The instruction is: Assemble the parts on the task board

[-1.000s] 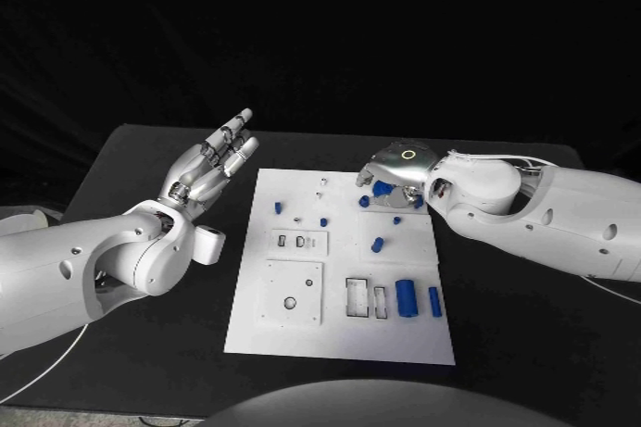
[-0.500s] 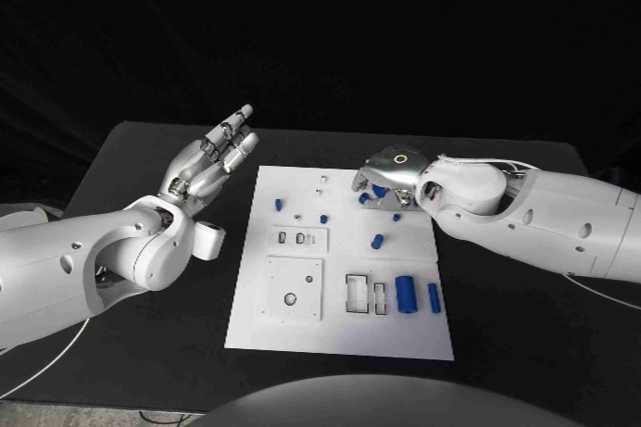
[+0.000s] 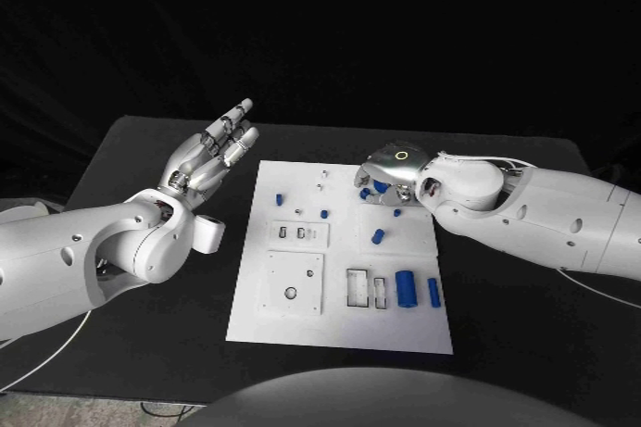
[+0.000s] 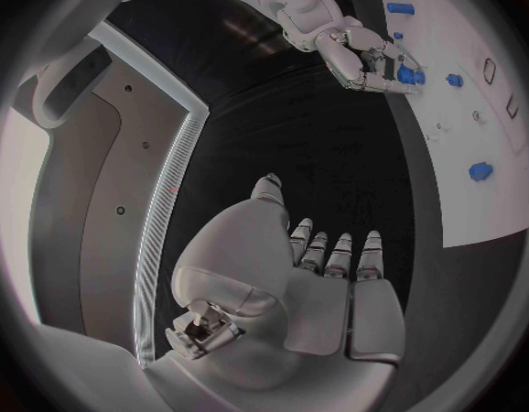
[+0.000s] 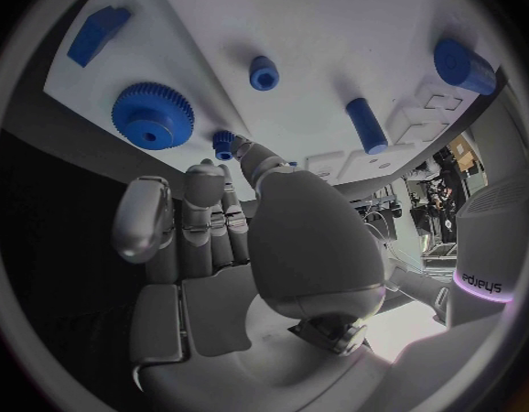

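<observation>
Your right hand (image 3: pixel 387 180) is hovering over the far right part of the flat white task board (image 3: pixel 301 330), fingers pointing down toward it. In the right wrist view its fingers (image 5: pixel 208 212) are lying close together, and a fingertip and the thumb are meeting around a small blue toothed pinion (image 5: pixel 224 144); you are looking at a pinch, though the contact itself is tiny. Just beside those fingertips a large blue toothed gear wheel (image 5: pixel 153 115) is lying flat on the board, with a blue wedge-shaped block (image 5: pixel 96 33) a little beyond it. Farther out from the fingertips a short blue bushing with a hole in it (image 5: pixel 263 73) is standing, then a slim blue cylinder (image 5: pixel 365 124) standing upright, and a fat blue cylinder (image 5: pixel 464 66) at the board's rim. Your left hand (image 3: pixel 210 156) is holding nothing: it is raised off the black table (image 3: pixel 160 140), just beside the board's left edge, palm facing inward toward the board, fingers (image 4: pixel 339 252) straight and only slightly apart. Well toward you from the right hand, two blue cylinders (image 3: pixel 405 291) are lying beside a rectangular slot (image 3: pixel 358 290).
</observation>
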Robot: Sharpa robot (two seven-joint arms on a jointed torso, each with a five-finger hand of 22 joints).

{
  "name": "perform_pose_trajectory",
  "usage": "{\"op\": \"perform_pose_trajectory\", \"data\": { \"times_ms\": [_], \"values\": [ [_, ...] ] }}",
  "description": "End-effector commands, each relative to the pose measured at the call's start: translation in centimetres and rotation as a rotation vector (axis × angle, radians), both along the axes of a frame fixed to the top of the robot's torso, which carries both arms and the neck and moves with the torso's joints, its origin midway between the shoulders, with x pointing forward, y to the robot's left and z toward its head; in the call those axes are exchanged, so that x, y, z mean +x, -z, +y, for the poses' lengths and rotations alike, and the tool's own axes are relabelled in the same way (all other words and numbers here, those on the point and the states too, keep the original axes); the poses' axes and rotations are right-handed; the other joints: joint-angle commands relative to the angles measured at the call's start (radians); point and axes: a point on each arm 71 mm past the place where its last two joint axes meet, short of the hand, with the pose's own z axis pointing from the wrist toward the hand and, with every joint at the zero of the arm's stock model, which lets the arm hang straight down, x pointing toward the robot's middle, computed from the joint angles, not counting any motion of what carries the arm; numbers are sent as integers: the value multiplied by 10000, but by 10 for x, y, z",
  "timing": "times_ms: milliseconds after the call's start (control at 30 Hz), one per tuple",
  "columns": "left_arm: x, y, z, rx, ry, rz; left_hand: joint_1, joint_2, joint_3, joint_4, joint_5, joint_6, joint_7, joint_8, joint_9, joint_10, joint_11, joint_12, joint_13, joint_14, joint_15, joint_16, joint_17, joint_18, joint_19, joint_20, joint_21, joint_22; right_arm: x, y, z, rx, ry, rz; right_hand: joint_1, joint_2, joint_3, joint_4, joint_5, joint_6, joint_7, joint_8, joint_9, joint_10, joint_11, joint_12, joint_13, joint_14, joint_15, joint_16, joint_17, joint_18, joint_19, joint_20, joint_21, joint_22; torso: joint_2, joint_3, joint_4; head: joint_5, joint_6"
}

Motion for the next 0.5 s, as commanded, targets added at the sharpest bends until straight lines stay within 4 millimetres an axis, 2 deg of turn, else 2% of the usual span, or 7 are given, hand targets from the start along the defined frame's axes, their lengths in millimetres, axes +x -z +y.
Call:
{"op": "perform_pose_trajectory", "data": {
  "times_ms": [33,333,500],
  "values": [
    [0,0,-3,-131,254,100,131,-1,55,-2,60,8,81,52,14,3,108,-35,-12,9,68,-36,-9,172,5,97,47,19,1,0,0,16,-1,-68,64,-53,71,15,14,101,-32,6,22,54,-36,-59,-16,-70,-1,21,-12,-152,-68,10,12,-11,-18,-10,5,-15,-21],
    [1,2,-4,-156,294,167,201,0,85,-5,138,66,124,63,22,4,136,-35,-12,9,89,-36,-9,174,23,145,61,27,2,1,0,98,-16,-8,20,-54,231,24,-32,692,-149,295,284,478,-121,29,29,-85,-52,112,81,-158,-81,-27,60,117,-33,-21,11,-13,-21],
    [2,2,-3,-148,288,194,231,3,100,-6,178,92,142,68,26,9,150,-33,-10,9,102,-36,-9,175,31,164,67,31,3,2,0,116,-1,38,-10,-43,325,40,-245,1017,-229,486,519,931,-196,131,74,-83,-95,153,119,-161,-91,-63,76,182,-43,-25,11,-20,-21]
  ]
}}
